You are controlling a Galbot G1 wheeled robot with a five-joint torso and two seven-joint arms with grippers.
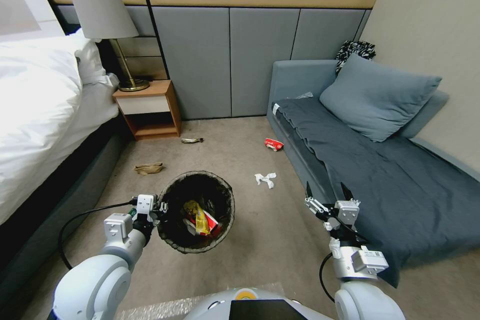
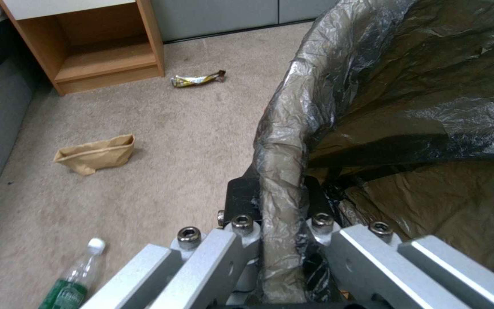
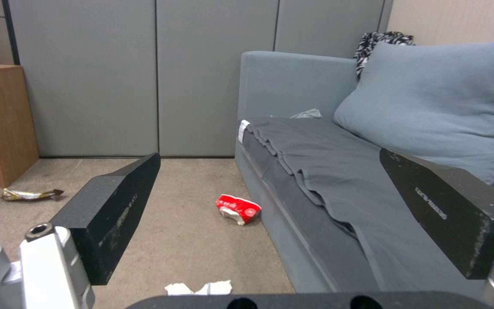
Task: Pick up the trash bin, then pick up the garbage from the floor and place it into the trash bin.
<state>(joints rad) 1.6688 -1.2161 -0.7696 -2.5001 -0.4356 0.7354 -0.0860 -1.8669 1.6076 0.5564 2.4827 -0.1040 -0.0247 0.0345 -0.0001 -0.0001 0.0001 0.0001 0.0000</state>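
Observation:
The trash bin [image 1: 197, 182], lined with a dark bag, hangs in front of me with my left gripper [image 1: 159, 208] shut on its left rim. The left wrist view shows the jaws clamped over the bag-covered rim [image 2: 284, 141]. A yellow wrapper [image 1: 196, 214] and a red-and-white packet [image 1: 212, 221] lie inside. My right gripper [image 1: 327, 192] is open and holds nothing, by the sofa's front edge. Garbage on the floor: a red packet [image 1: 273, 144] [image 3: 238, 208], crumpled white paper [image 1: 265, 179] [image 3: 198, 288], a brown paper bag [image 1: 148, 168] [image 2: 95, 153], a foil wrapper [image 1: 192, 140] [image 2: 197, 79] and a green bottle [image 2: 75, 283].
A bed [image 1: 40, 110] runs along the left, with a wooden nightstand [image 1: 150, 110] and a lamp [image 1: 102, 15] beyond it. A grey sofa [image 1: 390, 175] with a blue cushion [image 1: 375, 95] fills the right. A black cable [image 1: 75, 225] loops from my left arm. Open carpet lies between them.

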